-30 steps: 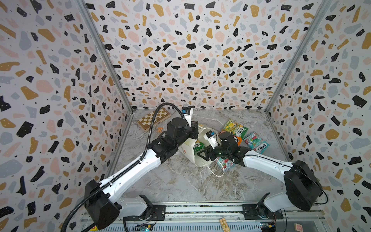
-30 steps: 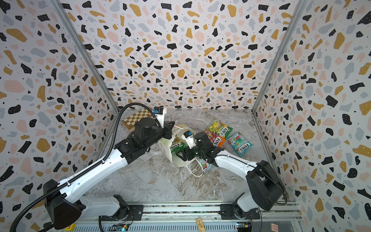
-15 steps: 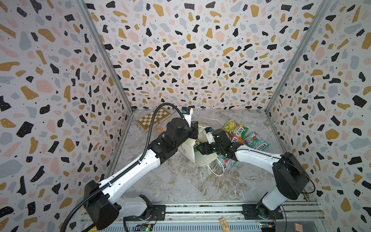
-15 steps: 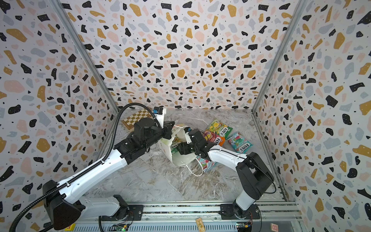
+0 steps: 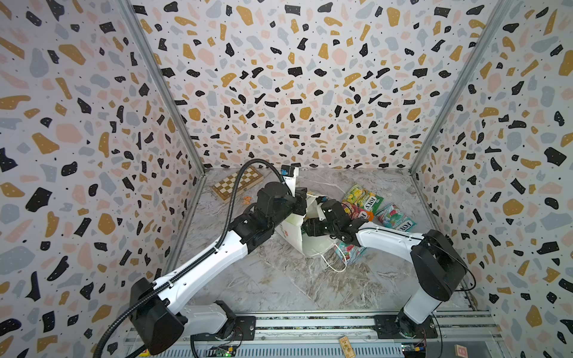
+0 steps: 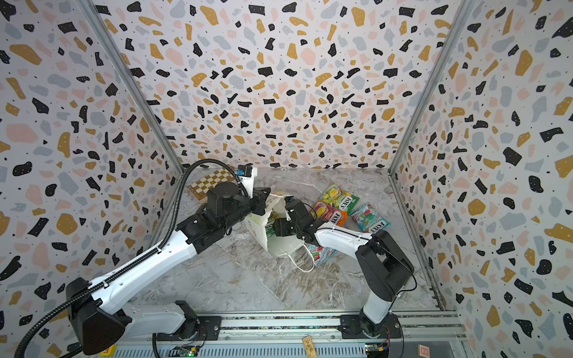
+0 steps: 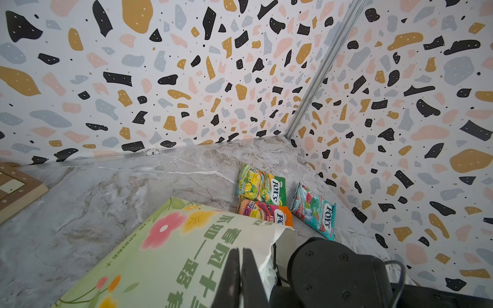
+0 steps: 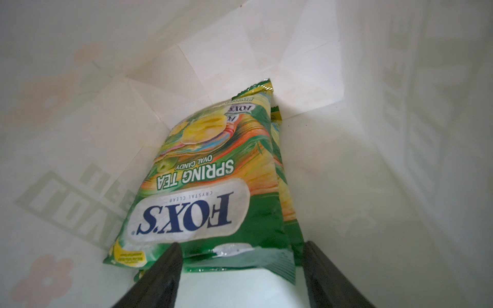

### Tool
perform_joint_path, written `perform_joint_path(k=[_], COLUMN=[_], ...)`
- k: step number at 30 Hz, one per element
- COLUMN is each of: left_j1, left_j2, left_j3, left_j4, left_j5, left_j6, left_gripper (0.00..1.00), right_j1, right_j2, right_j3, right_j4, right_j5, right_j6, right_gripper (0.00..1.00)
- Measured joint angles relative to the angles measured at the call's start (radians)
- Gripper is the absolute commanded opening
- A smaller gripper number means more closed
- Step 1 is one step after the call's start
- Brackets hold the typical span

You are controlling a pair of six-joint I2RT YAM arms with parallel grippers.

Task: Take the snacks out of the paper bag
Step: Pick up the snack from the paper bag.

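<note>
Right gripper: jaws apart, set inside the bag, low in the right wrist frame. They straddle the crimped near end of a glossy green packet, whose long axis runs straight ahead toward the folded bag bottom; a second packet is seen edge-on just behind. Left gripper: jaws together, clamped on the matte paper rim, low in the left wrist frame; the right arm is judged nearer. Four flat packets are laid on the marble table, right of centre in both top views.
</note>
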Motion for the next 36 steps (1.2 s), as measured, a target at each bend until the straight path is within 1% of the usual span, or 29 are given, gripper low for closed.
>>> perform_joint_path(k=[3, 7, 11, 13, 17, 19, 21, 24, 26, 27, 36], left_j1=[0.0, 0.0, 0.0, 0.0, 0.0, 0.0, 0.0, 0.0, 0.0, 0.0, 0.0], left_j2=[0.0, 0.0, 0.0, 0.0, 0.0, 0.0, 0.0, 0.0, 0.0, 0.0, 0.0], left_j3=[0.0, 0.0, 0.0, -0.001, -0.002, -0.002, -0.006, -0.014, -0.016, -0.016, -0.021], left_j4=[0.0, 0.0, 0.0, 0.0, 0.001, 0.001, 0.004, 0.007, 0.007, 0.008, 0.008], left_j5=[0.001, 0.002, 0.002, 0.002, 0.002, 0.002, 0.002, 0.002, 0.002, 0.001, -0.002], left_j6=[-0.002, -0.002, -0.002, -0.002, -0.002, -0.002, -0.002, -0.002, -0.002, -0.002, -0.003], left_gripper=[0.0, 0.0, 0.0, 0.0, 0.0, 0.0, 0.0, 0.0, 0.0, 0.0, 0.0], right_j1=[0.0, 0.0, 0.0, 0.0, -0.002, -0.005, -0.009, -0.014, -0.019, -0.022, -0.036], right_j2=[0.02, 0.037, 0.047, 0.049, 0.061, 0.072, 0.084, 0.09, 0.088, 0.085, 0.01], right_j3=[0.013, 0.015, 0.016, 0.018, 0.025, 0.025, 0.025, 0.024, 0.021, 0.018, -0.029], right_j4=[0.011, 0.019, 0.031, 0.039, 0.058, 0.063, 0.067, 0.079, 0.094, 0.102, 0.146], right_j5=[-0.002, -0.011, -0.025, -0.035, -0.056, -0.064, -0.075, -0.087, -0.1, -0.106, -0.189], right_j6=[0.01, 0.021, 0.033, 0.041, 0.056, 0.063, 0.066, 0.073, 0.077, 0.079, 0.064], right_gripper=[0.7, 0.64, 0.58, 0.52, 0.48, 0.39, 0.26, 0.09, 0.02, 0.0, 0.0])
